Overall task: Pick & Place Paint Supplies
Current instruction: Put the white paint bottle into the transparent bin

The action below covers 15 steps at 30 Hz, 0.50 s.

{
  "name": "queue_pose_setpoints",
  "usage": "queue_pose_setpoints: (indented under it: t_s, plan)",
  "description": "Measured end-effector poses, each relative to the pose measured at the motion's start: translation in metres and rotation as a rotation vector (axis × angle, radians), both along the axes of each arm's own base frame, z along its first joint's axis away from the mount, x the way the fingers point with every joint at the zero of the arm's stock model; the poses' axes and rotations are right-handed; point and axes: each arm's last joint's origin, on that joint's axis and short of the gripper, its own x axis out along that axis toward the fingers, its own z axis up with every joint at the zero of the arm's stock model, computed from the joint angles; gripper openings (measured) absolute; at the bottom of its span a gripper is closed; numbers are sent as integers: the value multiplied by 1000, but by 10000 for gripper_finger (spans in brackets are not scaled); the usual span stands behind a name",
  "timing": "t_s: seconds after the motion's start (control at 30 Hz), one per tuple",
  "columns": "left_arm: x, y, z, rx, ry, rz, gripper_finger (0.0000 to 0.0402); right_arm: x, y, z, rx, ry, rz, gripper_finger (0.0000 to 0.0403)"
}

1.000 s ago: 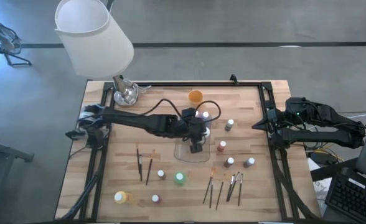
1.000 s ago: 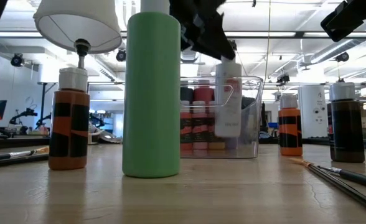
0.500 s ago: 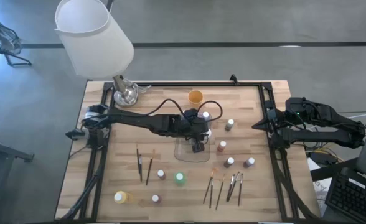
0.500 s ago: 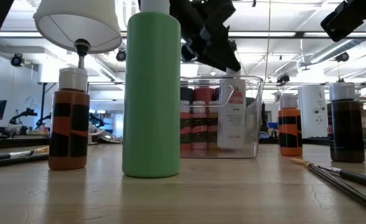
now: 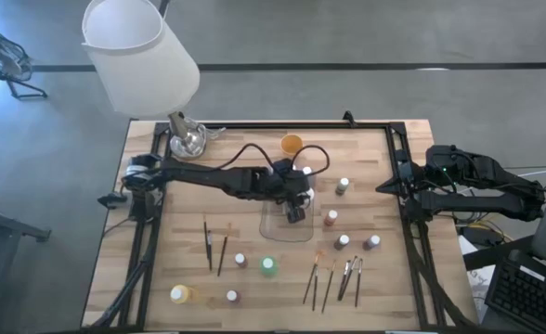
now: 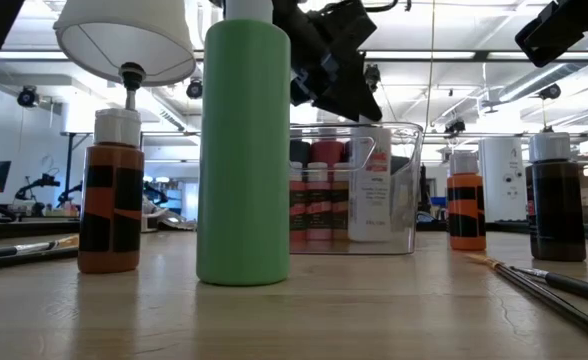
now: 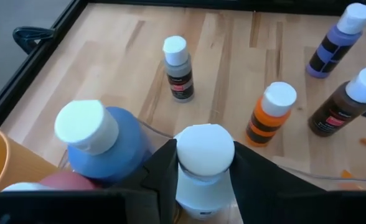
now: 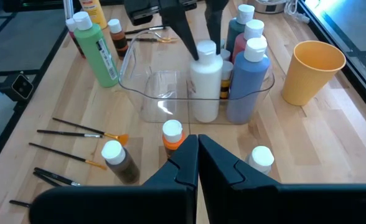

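A clear tray (image 5: 287, 230) stands mid-table with a blue bottle (image 8: 248, 81) and darker bottles inside. My left gripper (image 5: 296, 210) reaches into it from above and is shut on a white paint bottle (image 8: 206, 87). More small bottles stand around: a green one (image 5: 268, 266), an orange one (image 8: 172, 134), a brown one (image 8: 116, 158), a yellow one (image 5: 178, 294). Thin brushes lie near the left (image 5: 214, 246) and right (image 5: 333, 278) of the near edge. My right gripper (image 5: 384, 188) waits shut at the table's right edge. My left gripper pinches the white bottle's cap (image 7: 205, 149) between its two fingers, one finger (image 7: 161, 177) on each side. The fingers come down from above, slanting from the table's left. The bottle stands upright with its base on the tray floor (image 6: 369, 235).
An orange cup (image 5: 292, 144) stands just beyond the tray. A lamp with a white shade (image 5: 138, 56) and a metal base (image 5: 188, 139) is at the far left corner. A black frame (image 5: 398, 158) rims the table. Bare wood lies left of the tray.
My left gripper has lowered the white bottle into the tray. A second ago the bottle hung tilted above the tray floor; now it stands upright on it beside the blue bottle. The gripper shifted slightly toward the far edge.
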Motion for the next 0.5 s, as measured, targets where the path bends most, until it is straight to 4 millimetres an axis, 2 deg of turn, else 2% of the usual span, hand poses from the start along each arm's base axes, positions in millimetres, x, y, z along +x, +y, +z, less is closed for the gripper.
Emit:
queue_pose_setpoints:
  t_s: [0.2,0.4,0.5]
  plan:
    - [-1,3,-8,0,-26,16,142,0,0,0,0,-1,0,8]
    - [-2,2,-6,-10,-24,4,146,0,0,0,0,0,0,8]
    - [-2,2,-4,-11,-20,-15,160,0,0,0,0,0,0,8]
